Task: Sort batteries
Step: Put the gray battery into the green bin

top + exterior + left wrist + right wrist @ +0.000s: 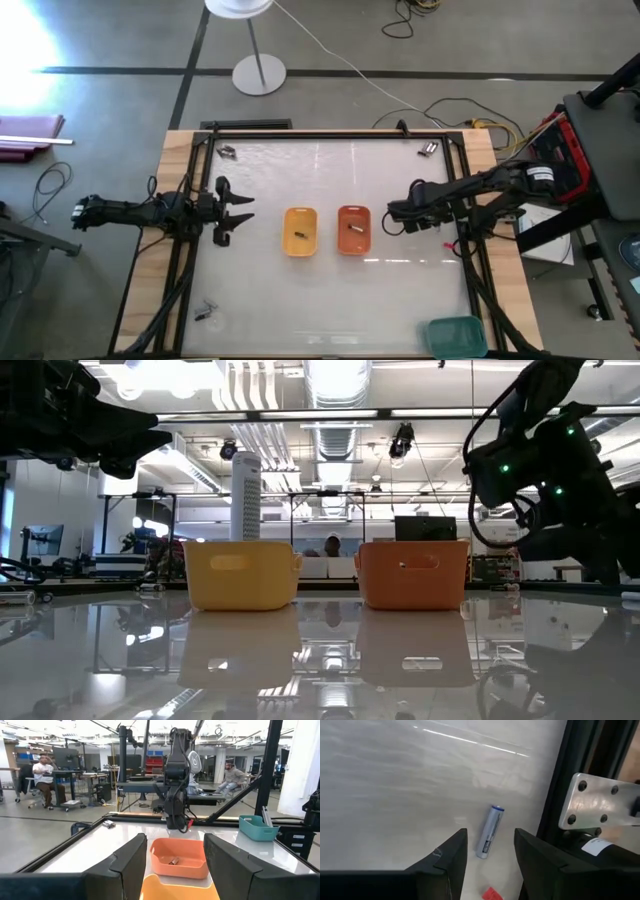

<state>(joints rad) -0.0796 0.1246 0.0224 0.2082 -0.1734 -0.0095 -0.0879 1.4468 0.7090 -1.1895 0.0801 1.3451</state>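
Observation:
A silvery-blue battery lies on its side on the white table, close to the right frame rail. My right gripper tips down over it, open, with a finger on either side and short of it. The yellow tray and the orange tray stand side by side mid-table. One battery lies in the yellow tray and one battery in the orange. My left gripper hangs open, holding nothing, left of the yellow tray.
Loose batteries lie at the far left, the far right and the near left. A teal tray stands at the near right corner. A red scrap lies beside the battery. A black frame rims the table.

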